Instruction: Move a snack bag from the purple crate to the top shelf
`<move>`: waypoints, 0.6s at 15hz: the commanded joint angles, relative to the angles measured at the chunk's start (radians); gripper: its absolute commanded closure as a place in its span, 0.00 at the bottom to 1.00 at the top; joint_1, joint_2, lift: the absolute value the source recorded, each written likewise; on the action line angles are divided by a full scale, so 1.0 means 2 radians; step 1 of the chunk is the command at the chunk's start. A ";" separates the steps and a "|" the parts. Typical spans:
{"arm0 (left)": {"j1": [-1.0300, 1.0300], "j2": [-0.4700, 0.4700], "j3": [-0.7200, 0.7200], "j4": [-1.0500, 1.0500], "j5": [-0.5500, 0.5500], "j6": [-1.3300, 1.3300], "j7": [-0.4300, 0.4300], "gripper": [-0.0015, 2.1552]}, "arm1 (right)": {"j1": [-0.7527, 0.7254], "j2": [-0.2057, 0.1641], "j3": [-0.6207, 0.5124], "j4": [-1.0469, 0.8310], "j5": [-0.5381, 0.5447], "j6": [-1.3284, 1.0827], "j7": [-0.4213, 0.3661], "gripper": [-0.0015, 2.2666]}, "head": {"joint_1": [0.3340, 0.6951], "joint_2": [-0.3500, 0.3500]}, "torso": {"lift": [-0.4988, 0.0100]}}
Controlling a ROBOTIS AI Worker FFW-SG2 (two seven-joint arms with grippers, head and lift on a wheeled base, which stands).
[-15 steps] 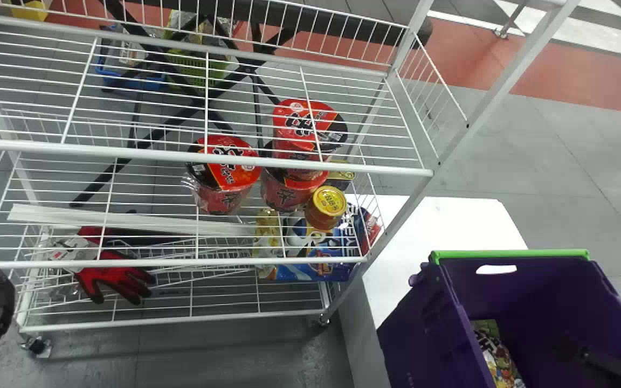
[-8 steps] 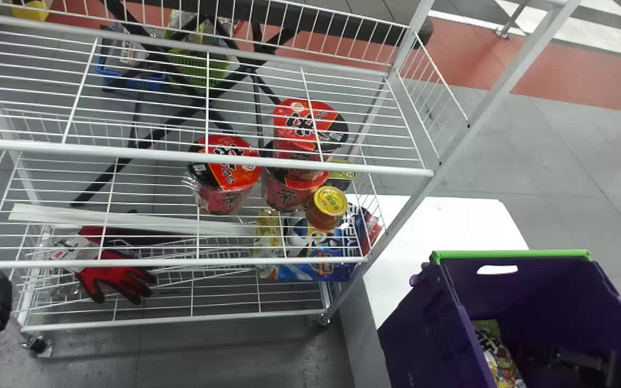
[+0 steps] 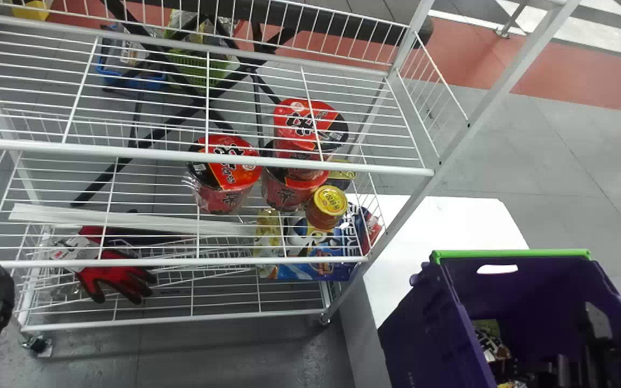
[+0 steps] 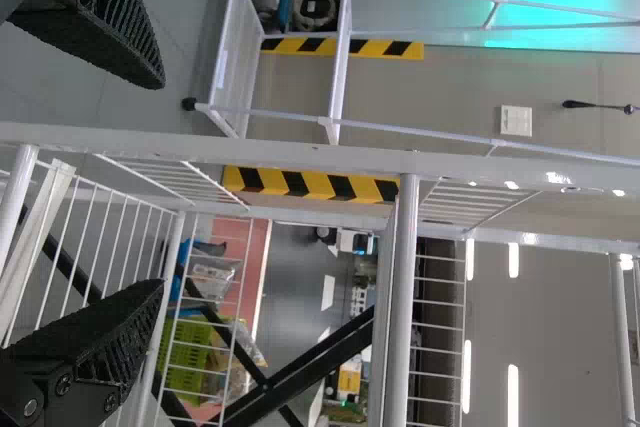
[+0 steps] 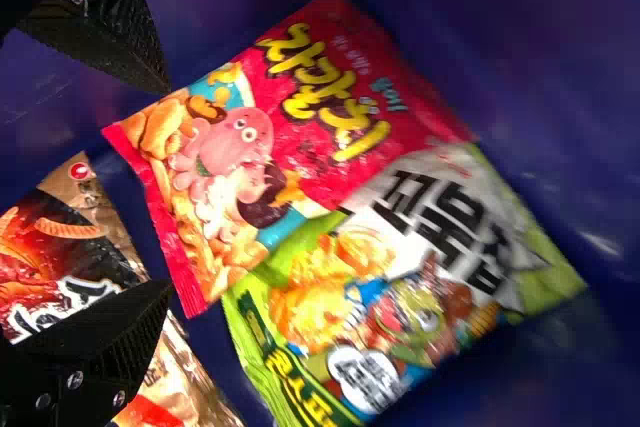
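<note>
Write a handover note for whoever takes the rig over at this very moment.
Left tool: open, with nothing between its fingers, beside the white rack.
Right tool: open, down in the purple crate, over the snack bags and gripping none.
Bags: a red one overlaps a green-and-white one; a brown-and-black one lies by the right tool's fingers.
Done: the right tool is in place over the bags; no pick made yet.
Left to do: grip one bag, lift it out, set it on the rack's top shelf, let go.
</note>
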 commanded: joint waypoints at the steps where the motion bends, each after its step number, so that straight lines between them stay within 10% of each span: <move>1: 0.000 0.000 -0.001 -0.002 -0.001 0.000 0.000 0.05 | -0.025 -0.004 0.035 0.042 0.038 0.000 0.018 0.06 | 1.00 0.00 | 0.08; 9: 0.002 0.003 -0.001 -0.006 -0.001 -0.006 -0.001 0.05 | -0.070 -0.004 0.147 0.133 0.096 -0.117 0.038 0.06 | 1.00 0.00 | 0.08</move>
